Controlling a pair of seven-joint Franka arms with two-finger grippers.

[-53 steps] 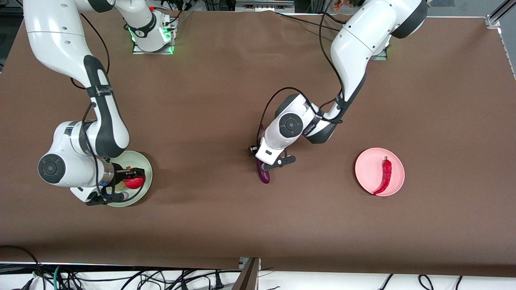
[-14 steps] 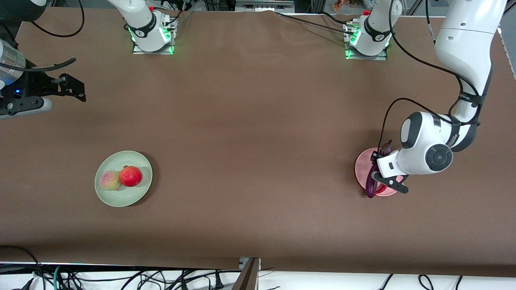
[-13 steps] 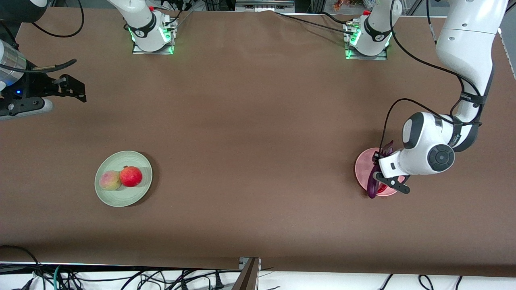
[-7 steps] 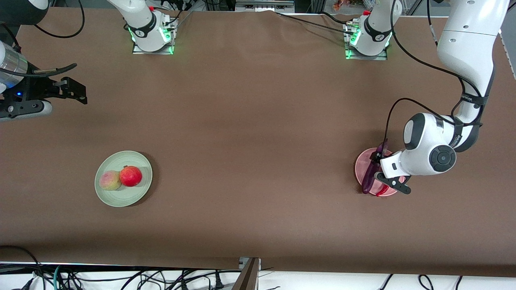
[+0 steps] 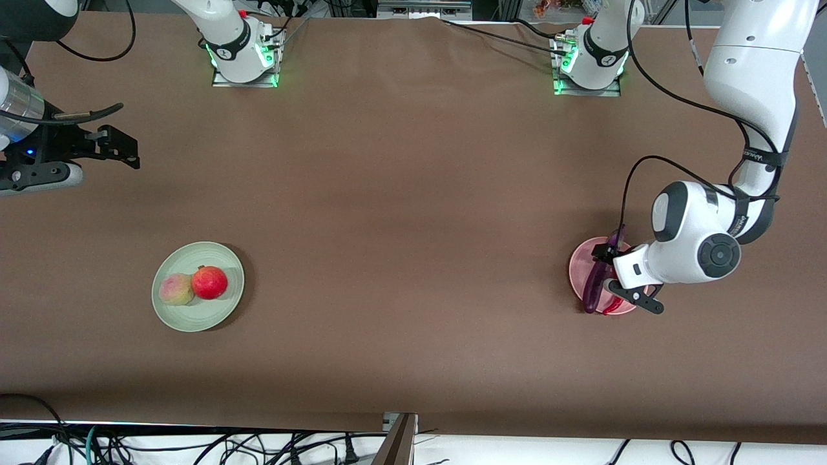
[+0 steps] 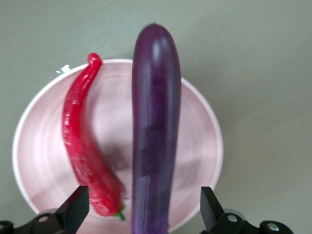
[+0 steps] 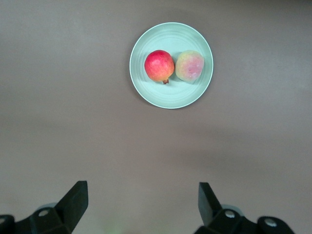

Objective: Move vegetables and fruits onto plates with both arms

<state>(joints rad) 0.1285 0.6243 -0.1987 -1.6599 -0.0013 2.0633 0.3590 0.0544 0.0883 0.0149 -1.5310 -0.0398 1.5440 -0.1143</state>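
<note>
The purple eggplant (image 6: pixel 153 122) lies on the pink plate (image 6: pixel 195 112) beside the red chili pepper (image 6: pixel 83 141), one end reaching past the rim. My left gripper (image 6: pixel 144 214) is open just over it, a finger clear on each side. From the front the left gripper (image 5: pixel 628 289) hides part of the pink plate (image 5: pixel 581 265) and the eggplant (image 5: pixel 591 287). The red fruit (image 5: pixel 209 282) and the blushed yellow-green fruit (image 5: pixel 176 289) sit together on the green plate (image 5: pixel 200 316). My right gripper (image 5: pixel 126 147) waits open and empty at the right arm's end of the table.
Both arm bases (image 5: pixel 242 51) (image 5: pixel 591 61) stand on the brown table's edge farthest from the front camera. Loose cables (image 5: pixel 129 445) and a metal post (image 5: pixel 397 439) lie along the nearest edge. The right wrist view shows the green plate (image 7: pixel 170 97) with both fruits.
My left gripper carried the eggplant from the table's middle to the pink plate and has just opened off it. The right arm drew back from the green plate and has held still since.
</note>
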